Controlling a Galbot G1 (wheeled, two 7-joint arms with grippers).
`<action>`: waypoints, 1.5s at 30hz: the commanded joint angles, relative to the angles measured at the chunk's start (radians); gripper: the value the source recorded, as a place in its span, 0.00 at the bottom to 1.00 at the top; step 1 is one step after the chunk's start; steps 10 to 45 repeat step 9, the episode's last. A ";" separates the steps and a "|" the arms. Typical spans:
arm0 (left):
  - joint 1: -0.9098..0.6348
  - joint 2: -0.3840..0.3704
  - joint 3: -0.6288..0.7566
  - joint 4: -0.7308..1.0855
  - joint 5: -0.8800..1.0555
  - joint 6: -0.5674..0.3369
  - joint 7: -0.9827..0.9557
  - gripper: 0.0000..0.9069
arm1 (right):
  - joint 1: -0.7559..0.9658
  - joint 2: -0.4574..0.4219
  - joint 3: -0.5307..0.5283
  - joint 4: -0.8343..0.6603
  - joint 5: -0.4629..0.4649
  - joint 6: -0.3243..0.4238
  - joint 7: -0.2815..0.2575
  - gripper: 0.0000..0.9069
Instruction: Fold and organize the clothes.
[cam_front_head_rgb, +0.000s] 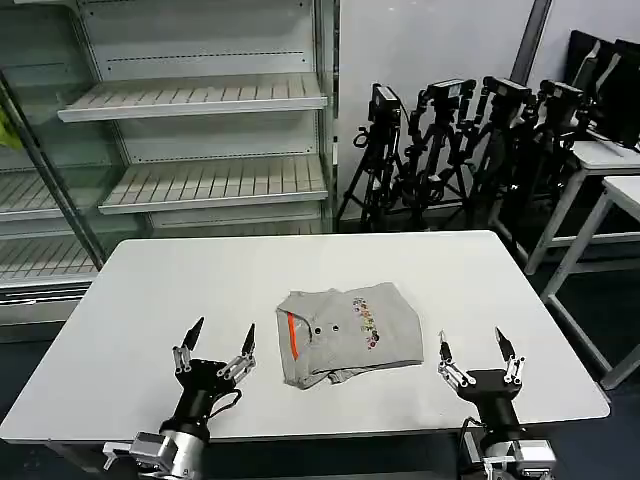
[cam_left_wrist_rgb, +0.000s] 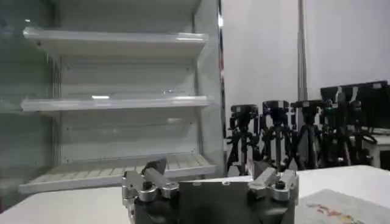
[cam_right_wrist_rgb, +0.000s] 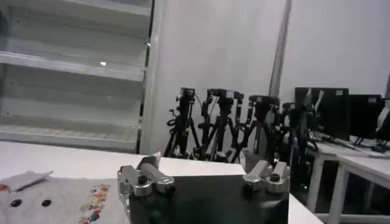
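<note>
While T-shirt (cam_front_head_rgb: 348, 335) lies mid-table (cam_front_head_rgb: 160, 290), left gripper (cam_front_head_rgb: 220, 336), right gripper (cam_front_head_rgb: 474, 345) flank it.

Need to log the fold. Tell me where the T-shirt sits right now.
In the head view, the T-shirt lies folded on the white table, slightly toward its near edge, between the open left tool and the open right tool, touching neither.
</note>
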 joint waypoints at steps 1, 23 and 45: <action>0.060 -0.004 -0.020 -0.029 0.049 -0.021 0.010 1.00 | 0.010 0.009 -0.017 -0.013 -0.031 -0.012 0.004 1.00; 0.067 -0.006 -0.021 -0.046 0.041 -0.014 0.011 1.00 | 0.026 0.017 -0.027 -0.017 0.013 -0.010 -0.037 1.00; 0.067 -0.006 -0.021 -0.046 0.041 -0.014 0.011 1.00 | 0.026 0.017 -0.027 -0.017 0.013 -0.010 -0.037 1.00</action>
